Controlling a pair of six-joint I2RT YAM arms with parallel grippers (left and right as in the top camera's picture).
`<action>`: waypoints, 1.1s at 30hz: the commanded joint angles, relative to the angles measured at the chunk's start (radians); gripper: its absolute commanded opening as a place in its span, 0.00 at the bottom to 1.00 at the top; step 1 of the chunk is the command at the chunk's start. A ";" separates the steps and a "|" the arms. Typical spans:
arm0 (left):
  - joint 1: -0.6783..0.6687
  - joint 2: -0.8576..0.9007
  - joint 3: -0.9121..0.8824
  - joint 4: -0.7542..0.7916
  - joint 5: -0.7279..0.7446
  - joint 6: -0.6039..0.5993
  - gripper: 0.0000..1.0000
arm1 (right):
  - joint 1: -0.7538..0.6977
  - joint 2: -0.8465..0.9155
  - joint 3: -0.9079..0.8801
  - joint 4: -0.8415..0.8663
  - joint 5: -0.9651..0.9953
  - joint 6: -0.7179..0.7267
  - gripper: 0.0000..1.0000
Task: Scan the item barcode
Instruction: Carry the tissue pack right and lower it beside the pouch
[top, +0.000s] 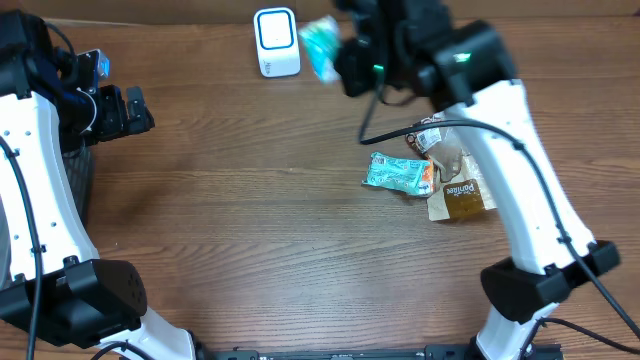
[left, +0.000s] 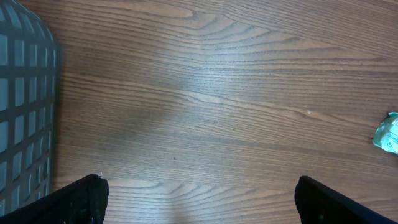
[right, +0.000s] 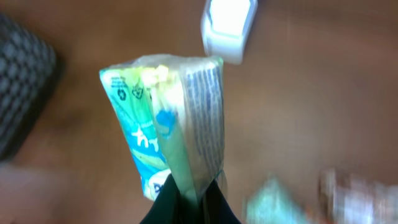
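My right gripper is shut on a teal and green snack packet, pinching its bottom seam and holding it up in the air. From overhead the packet hangs just right of the white barcode scanner, with the right gripper behind it. In the right wrist view the scanner lies beyond the packet's top. My left gripper is open over bare wood at the far left, holding nothing.
Several more snack packets lie in a pile under the right arm; a teal one is nearest the centre, and its edge shows in the left wrist view. A dark mesh basket stands at the left table edge.
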 joint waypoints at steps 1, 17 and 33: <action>0.004 -0.004 0.005 0.002 -0.002 0.016 1.00 | -0.041 0.013 -0.001 -0.117 -0.091 0.067 0.04; 0.004 -0.004 0.005 0.002 -0.002 0.016 1.00 | -0.057 0.031 -0.649 0.091 -0.072 0.074 0.04; 0.004 -0.004 0.005 0.002 -0.002 0.016 1.00 | -0.058 0.027 -0.900 0.439 -0.072 0.120 0.62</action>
